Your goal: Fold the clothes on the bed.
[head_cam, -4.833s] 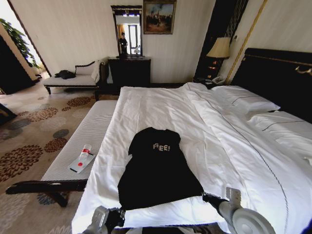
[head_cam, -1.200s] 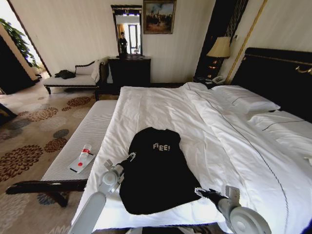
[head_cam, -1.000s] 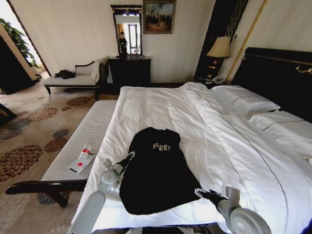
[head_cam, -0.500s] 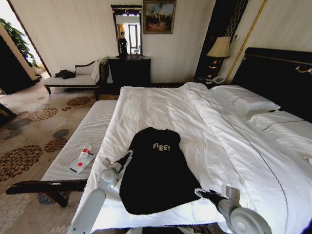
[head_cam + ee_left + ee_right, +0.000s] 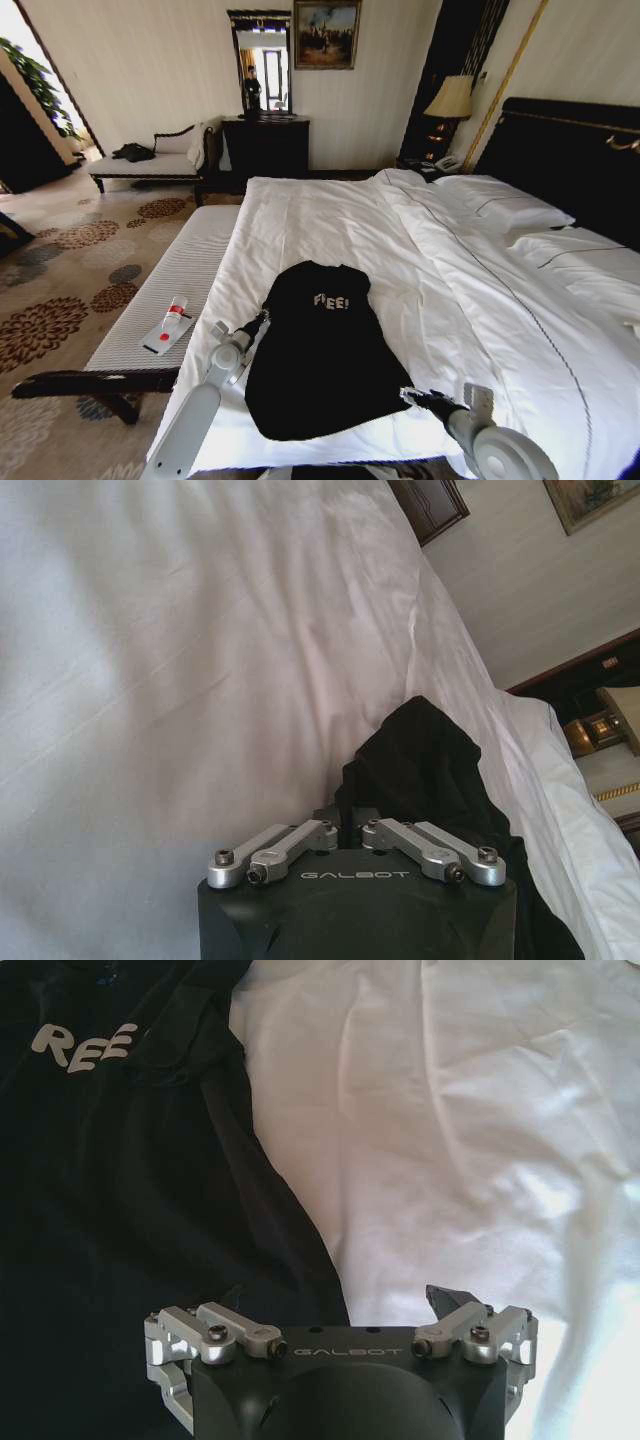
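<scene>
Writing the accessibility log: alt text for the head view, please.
A black T-shirt with white "FREE" lettering lies on a white bed; the left gripper sits at its left edge, the right gripper at its lower right corner. A striped bench stands alongside.

Black T-shirt (image 5: 322,350) with white "FREE" lettering, lying flat, sleeves folded in, near foot of white-duveted bed (image 5: 480,300).

Black tee (image 5: 322,350) is lying flat on the bed (image 5: 420,250), "FREE" facing up. Left gripper (image 5: 262,317) is right at the shirt's left sleeve edge, and right gripper (image 5: 407,393) sits at the bottom right hem corner. 1 bottle (image 5: 175,312) on the bench (image 5: 170,290).
</scene>
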`<state>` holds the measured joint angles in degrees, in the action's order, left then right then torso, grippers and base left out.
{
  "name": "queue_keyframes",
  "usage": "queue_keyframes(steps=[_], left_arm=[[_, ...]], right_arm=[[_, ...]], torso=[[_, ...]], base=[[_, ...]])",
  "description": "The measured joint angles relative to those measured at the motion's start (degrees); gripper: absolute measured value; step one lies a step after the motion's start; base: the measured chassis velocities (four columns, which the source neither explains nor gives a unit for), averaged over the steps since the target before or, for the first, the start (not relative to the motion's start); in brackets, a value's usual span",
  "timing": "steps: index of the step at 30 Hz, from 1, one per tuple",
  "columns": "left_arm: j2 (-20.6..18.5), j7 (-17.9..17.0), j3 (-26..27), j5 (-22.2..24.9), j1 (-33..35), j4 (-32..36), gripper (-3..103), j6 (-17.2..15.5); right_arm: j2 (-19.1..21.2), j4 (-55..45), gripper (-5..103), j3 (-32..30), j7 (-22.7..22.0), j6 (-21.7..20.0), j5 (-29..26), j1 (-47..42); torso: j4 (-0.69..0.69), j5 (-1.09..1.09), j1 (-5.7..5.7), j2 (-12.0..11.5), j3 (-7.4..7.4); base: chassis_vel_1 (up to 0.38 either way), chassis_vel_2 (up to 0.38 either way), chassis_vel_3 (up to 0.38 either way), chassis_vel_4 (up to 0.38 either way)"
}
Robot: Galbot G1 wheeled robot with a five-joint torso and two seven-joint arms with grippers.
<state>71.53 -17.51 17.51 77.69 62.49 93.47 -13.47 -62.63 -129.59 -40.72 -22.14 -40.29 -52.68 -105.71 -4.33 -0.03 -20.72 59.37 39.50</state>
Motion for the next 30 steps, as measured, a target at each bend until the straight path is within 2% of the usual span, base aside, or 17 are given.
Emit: queue_keyframes(steps=[2, 7, 9, 10, 15, 18, 21, 24, 25, 26, 29, 30], left_arm=[[-0.2, -0.1, 0.1, -0.1, 0.0, 0.0, 3, 0.1], [-0.7, -0.3, 0.2, -0.1, -0.2, 0.3, 0, 0.2], [-1.7, -0.4, 0.3, 0.1, -0.2, 0.9, 0, 0.2], [-1.7, -0.4, 0.3, 0.1, -0.2, 0.9, 0, 0.2], [-3.5, -0.6, 0.5, 0.1, -0.3, 2.1, 0, 0.3], [-4.4, -0.7, 0.3, 0.0, -0.6, 2.7, 0, 0.3], [-5.1, -0.8, 0.3, 0.0, -0.7, 3.0, 0, 0.3], [-7.0, -1.2, 0.3, 0.1, -0.8, 4.1, 0, 0.3], [-7.0, -1.2, 0.3, 0.1, -0.8, 4.1, 0, 0.3], [-7.4, -1.2, 0.3, 0.1, -0.8, 4.3, 0, 0.3], [-8.5, -1.2, 0.4, 0.4, -0.7, 5.0, 0, 0.3], [-9.0, -1.2, 0.4, 0.4, -0.6, 5.2, 0, 0.3]], right_arm=[[-0.1, 0.0, 100, 0.1, 0.0, 0.0, 0.0, 0.1], [-0.1, 0.0, 100, 0.3, 0.1, 1.5, 1.4, 0.5], [0.6, -0.2, 100, 0.7, 1.9, 5.8, 8.1, 0.7], [0.6, -0.2, 100, 0.7, 1.9, 5.8, 8.1, 0.7], [4.2, -0.1, 100, 2.0, 8.2, 16.1, 20.3, 3.1], [5.7, 0.8, 100, 3.6, 9.9, 18.5, 21.1, 5.7], [6.5, 1.7, 100, 4.9, 10.8, 19.3, 19.5, 8.3], [8.1, 3.8, 100, 6.6, 14.3, 18.6, 8.3, 15.0], [8.1, 3.8, 100, 6.6, 14.3, 18.6, 8.3, 15.0], [8.6, 4.1, 100, 6.8, 15.6, 18.3, 5.9, 16.1], [9.7, 4.5, 100, 7.6, 17.3, 16.5, -2.1, 19.3], [10.0, 4.5, 100, 8.4, 17.1, 15.1, -7.1, 21.1]], torso=[[0.0, 0.0, 0.0, 0.0, 0.0], [0.0, 0.0, 0.0, 0.0, 0.0], [-0.01, 0.0, 0.0, 0.0, 0.0], [-0.01, 0.0, 0.0, 0.0, 0.0], [0.0, -0.01, 0.0, 0.0, 0.0], [0.0, -0.01, 0.0, 0.0, 0.0], [0.0, 0.0, 0.0, 0.0, 0.0], [0.02, 0.01, 0.0, 0.0, 0.0], [0.02, 0.01, 0.0, 0.0, 0.0], [0.01, 0.0, 0.0, 0.0, 0.0], [-0.01, 0.0, 0.0, 0.0, 0.0], [-0.02, -0.01, 0.0, 0.0, 0.0]], base=[[0.0, 0.0, 0.0, 0.0], [0.0, 0.0, 0.0, 0.0], [0.0, 0.0, 0.0, 0.0], [0.0, 0.0, 0.0, 0.0], [0.0, 0.0, 0.0, 0.0], [0.0, 0.0, 0.0, 0.0], [0.0, 0.0, 0.0, 0.0], [0.0, 0.0, 0.0, 0.0], [0.0, 0.0, 0.0, 0.0], [0.0, 0.0, 0.0, 0.0], [0.0, 0.0, 0.0, 0.0], [0.0, 0.0, 0.0, 0.0]])
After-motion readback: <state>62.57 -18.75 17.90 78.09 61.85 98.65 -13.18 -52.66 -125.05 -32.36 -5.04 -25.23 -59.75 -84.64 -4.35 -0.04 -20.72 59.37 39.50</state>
